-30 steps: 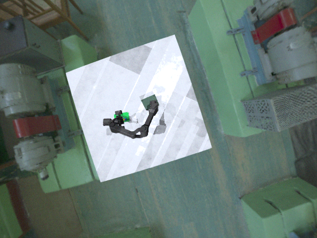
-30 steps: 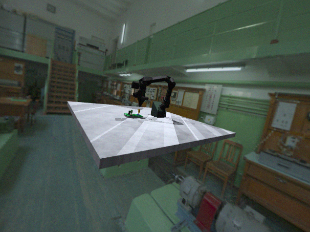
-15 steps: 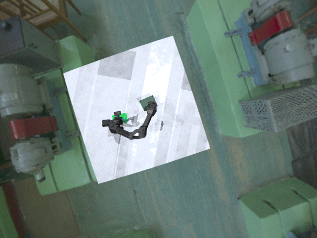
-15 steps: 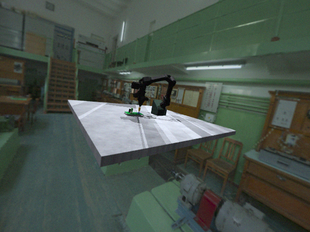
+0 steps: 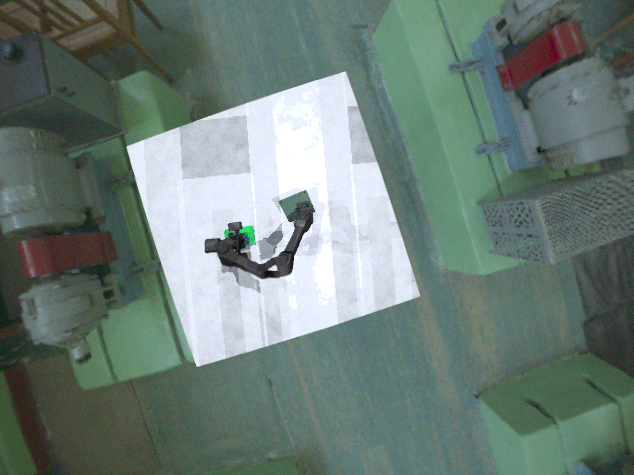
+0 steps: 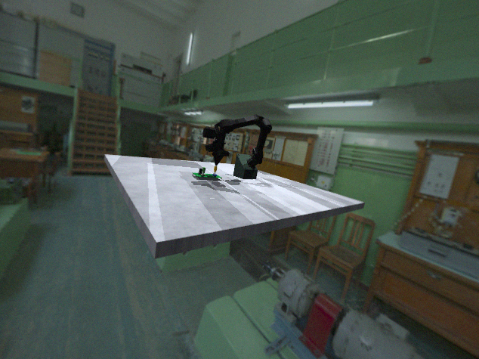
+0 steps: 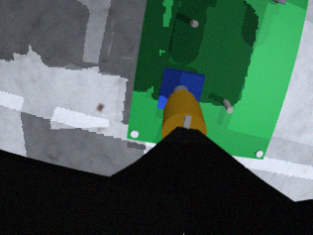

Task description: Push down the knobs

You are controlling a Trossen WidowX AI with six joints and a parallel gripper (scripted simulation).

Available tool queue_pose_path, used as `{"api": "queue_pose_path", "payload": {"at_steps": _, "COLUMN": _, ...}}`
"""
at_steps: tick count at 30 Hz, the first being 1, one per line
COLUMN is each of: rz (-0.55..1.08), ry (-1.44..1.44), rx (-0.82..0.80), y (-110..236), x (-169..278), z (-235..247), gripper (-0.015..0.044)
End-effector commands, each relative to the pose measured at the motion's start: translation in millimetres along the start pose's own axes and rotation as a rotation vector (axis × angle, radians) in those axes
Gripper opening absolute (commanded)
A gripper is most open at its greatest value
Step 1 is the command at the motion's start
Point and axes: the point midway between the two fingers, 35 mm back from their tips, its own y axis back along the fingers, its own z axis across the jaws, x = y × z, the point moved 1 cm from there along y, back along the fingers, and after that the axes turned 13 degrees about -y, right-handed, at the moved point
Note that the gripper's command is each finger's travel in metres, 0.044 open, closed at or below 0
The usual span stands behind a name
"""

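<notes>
The hall is looking dim and greenish, with ceiling tubes (image 6: 330, 103) glowing overhead. The pale desk (image 5: 296, 125) is glaring almost white from above, carrying soft grey shadow patches. Backgrounds are blurring, especially the exterior view's edges. The claw (image 7: 182, 135) is showing as a featureless black mass.

circuit board (image 7: 265, 76) on table (image 7: 68, 45); pincer (image 7: 183, 132) directly above its near knob (image 7: 182, 114).

An old industrial workshop: green-painted walls and gallery, large electric motors (image 6: 319, 319) at lower right of the exterior view, wooden instrument panels (image 6: 443, 190) at right, ceiling strip lights.
</notes>
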Motion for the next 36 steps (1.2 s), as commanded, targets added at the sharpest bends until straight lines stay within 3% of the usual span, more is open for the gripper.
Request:
{"api": "queue_pose_path", "payload": {"at_steps": 1, "rz": -0.001, "ry": -0.003, "rx": -0.003, "y": -1.3, "x": -0.3, "z": 0.2, "gripper": 0.0000}}
{"api": "queue_pose_path", "payload": {"at_steps": 36, "rz": -0.001, "ry": -0.003, "rx": -0.003, "y": -6.9, "x": -0.3, "z": 0.2, "gripper": 0.0000}}
